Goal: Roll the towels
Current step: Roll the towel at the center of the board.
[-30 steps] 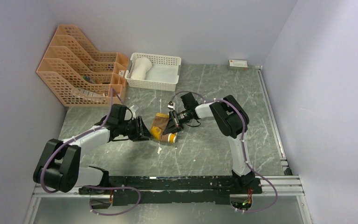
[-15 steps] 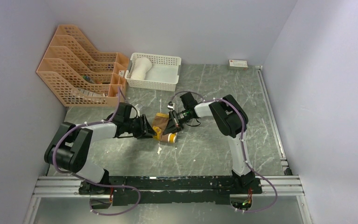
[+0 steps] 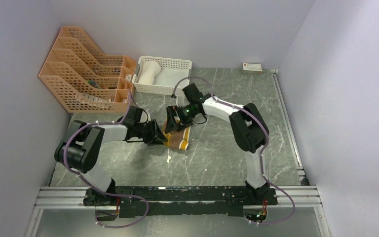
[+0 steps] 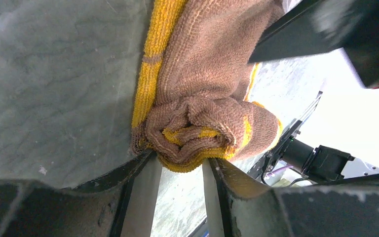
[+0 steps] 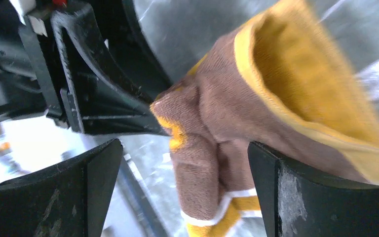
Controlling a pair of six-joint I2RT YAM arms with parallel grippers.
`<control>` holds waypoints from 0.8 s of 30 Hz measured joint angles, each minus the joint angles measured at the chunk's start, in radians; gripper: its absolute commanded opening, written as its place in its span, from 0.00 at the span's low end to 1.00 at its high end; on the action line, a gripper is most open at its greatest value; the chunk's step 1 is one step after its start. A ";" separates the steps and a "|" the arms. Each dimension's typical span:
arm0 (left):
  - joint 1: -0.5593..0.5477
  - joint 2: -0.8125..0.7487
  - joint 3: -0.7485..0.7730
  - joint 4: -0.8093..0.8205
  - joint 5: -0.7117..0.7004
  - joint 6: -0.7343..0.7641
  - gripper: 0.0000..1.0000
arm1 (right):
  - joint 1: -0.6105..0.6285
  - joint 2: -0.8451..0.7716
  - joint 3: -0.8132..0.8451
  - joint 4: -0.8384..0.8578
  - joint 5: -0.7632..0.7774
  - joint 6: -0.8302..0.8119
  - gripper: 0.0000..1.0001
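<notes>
Orange file rack (image 3: 81,74) stands at the table's (image 3: 217,158) 10 o'clock corner. White basket (image 3: 161,90) just beside it, at 12 o'clock from centre, contains the cream towel (image 3: 148,72), rolled. Left gripper (image 3: 159,137) at table centre: fingers nip the coiled end of the brown towel (image 3: 178,140), approaching from its 9 o'clock side. Brown towel lies partly rolled on the table. Right gripper (image 3: 171,120), at the towel's 11 o'clock, has jaws spread wide, with cloth between them.

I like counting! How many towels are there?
2. The cream towel lies rolled in the white basket; the brown-and-yellow towel lies on the table, mid-scene. No others show.
</notes>
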 measured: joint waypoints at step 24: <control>0.002 0.074 0.056 -0.010 0.050 0.000 0.46 | 0.522 -0.551 -0.489 0.248 1.089 -0.636 0.70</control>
